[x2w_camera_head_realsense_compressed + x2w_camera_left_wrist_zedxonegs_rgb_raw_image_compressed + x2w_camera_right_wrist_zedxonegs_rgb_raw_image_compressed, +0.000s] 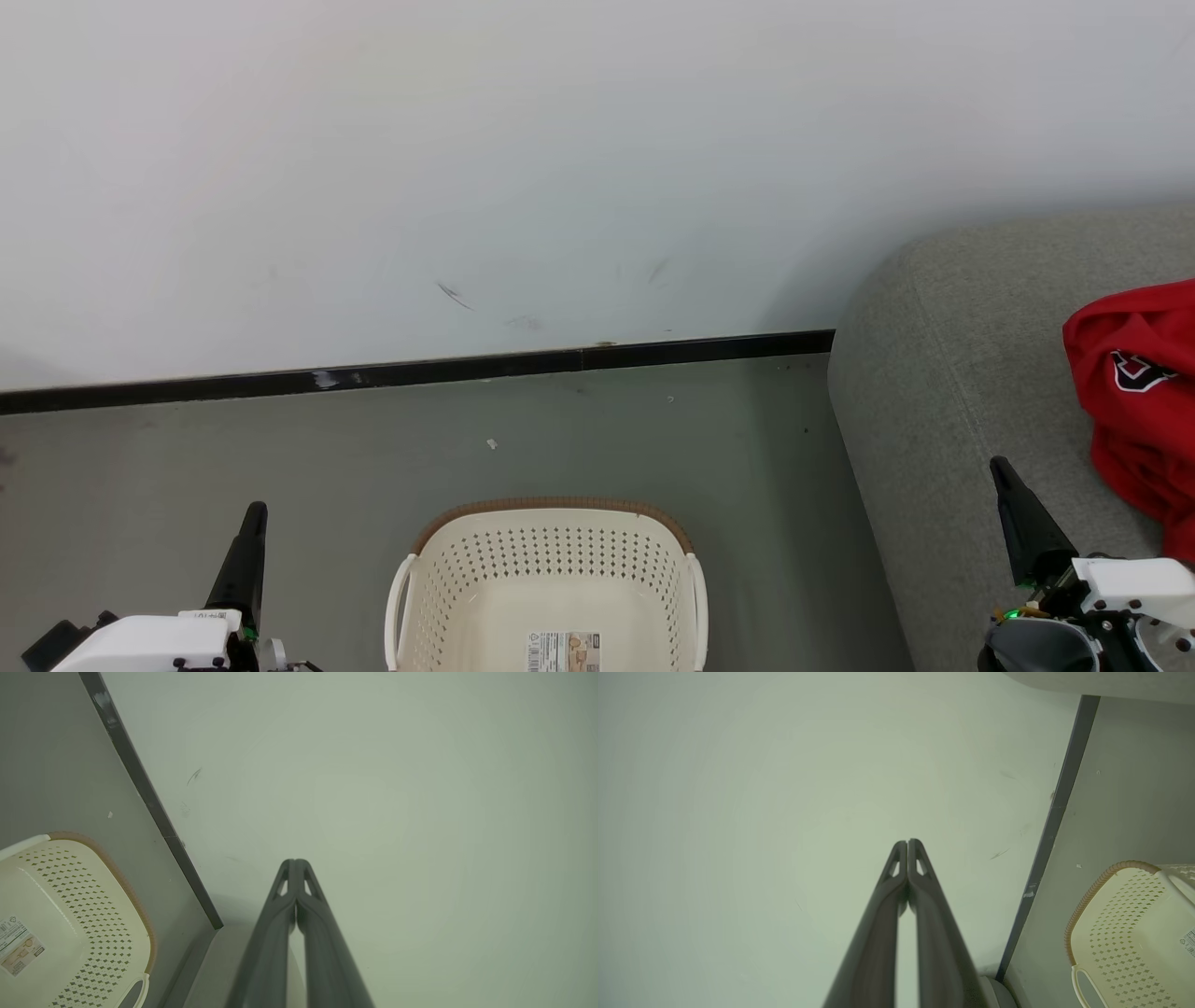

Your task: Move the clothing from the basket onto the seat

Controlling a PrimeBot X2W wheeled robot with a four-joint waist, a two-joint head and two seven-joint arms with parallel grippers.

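The basket [551, 505] at 6 o'clock looks empty from here, and the red clothing [1144, 411] is heaped on the seat [934, 420] at 3 o'clock. It looks light and floppy, so I'd pinch a thick fold. The left gripper [295, 863] and right gripper [907, 842] are both pinched closed, holding nothing.

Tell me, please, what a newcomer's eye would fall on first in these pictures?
The bright red garment with a dark-and-white logo stands out, lying on the large grey woven-fabric sofa cushion at the head view's right edge. Next comes the oval cream-white perforated plastic basket, its visible inside empty, on the grey floor at bottom centre.
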